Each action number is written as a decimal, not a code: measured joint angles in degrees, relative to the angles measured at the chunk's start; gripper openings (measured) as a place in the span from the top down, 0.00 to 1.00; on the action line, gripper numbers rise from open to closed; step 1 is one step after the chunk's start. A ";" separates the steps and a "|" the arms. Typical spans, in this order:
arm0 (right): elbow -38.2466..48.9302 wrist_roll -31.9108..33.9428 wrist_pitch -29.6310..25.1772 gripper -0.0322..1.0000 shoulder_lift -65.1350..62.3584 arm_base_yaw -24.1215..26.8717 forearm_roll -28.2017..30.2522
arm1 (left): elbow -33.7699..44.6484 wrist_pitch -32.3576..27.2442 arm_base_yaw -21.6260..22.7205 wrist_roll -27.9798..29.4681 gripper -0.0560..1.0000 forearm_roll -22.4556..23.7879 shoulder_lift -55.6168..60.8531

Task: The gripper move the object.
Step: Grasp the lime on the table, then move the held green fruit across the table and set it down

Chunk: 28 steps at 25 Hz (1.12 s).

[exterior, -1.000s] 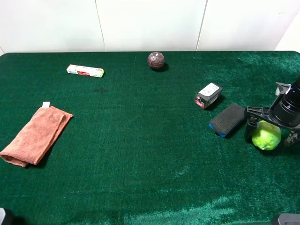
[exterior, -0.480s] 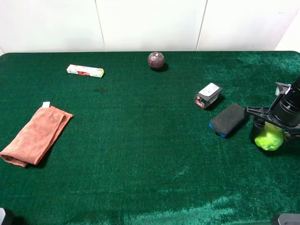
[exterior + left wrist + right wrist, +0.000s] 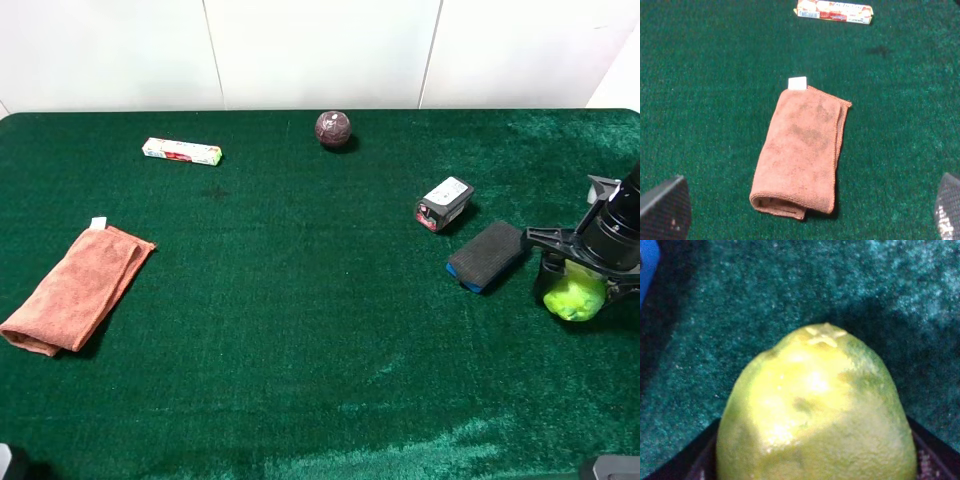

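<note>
Now the right claw is clamping the ball just beside the black block near the mat's right edge, so it is likely needing a steady squeeze and a straight lift clear of that block.

Open green bench spans the centre and lower frame. At the right, a black block and a small box obstruct the space just left of the right hand.

A towel is lying at the table's left, a narrow box behind it. At right, perhaps a tape measure is sitting just behind an eraser, the larger ball lying right of that.
</note>
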<state>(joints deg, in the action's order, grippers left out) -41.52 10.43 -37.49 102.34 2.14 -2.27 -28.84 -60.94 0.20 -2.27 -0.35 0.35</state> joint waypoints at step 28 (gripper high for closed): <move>-4.69 0.18 -14.35 0.51 -15.60 0.00 0.00 | 0.00 0.00 0.00 0.00 0.01 0.00 0.00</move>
<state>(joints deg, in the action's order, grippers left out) -46.20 10.61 -51.84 86.74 2.14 -2.27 -28.84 -60.94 0.20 -2.27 -0.35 0.35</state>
